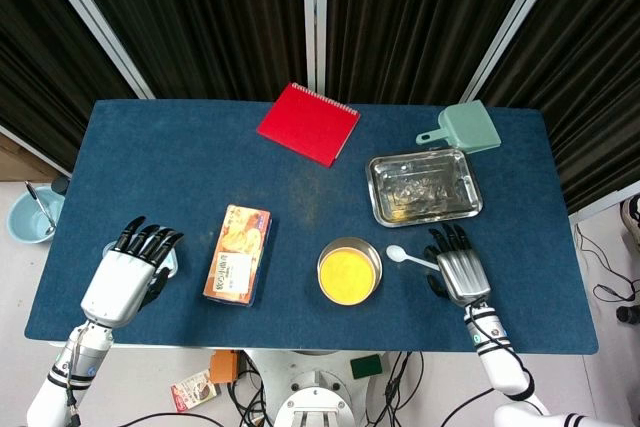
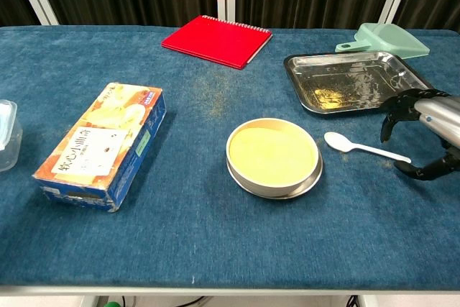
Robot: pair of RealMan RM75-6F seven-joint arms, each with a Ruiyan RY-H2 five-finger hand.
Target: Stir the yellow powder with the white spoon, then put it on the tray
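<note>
Far left: left hand [image 1: 128, 272] hovering near the table's near edge, fingers spread, holding nothing. Right of it, a snack box [image 1: 238, 253]; beyond, at the far side, a red notebook [image 1: 309, 123]. Centre, near: round tin of yellow powder [image 2: 273, 156], surface smooth, apparently unstirred. Just right of the tin: white spoon [image 2: 363, 147] lying flat on the cloth, bowl toward the tin. Far right: steel tray [image 2: 357, 80] beyond the spoon, and right hand [image 2: 429, 134] poised over the handle end, fingers wide, gripping nothing. Judged: nothing done; pick-up, stirring and tray placement all left.

A lab test bench — black curtains [image 1: 200, 17] behind a blue-clothed table [image 1: 150, 147], loose cables [image 1: 605, 277] beside it.
</note>
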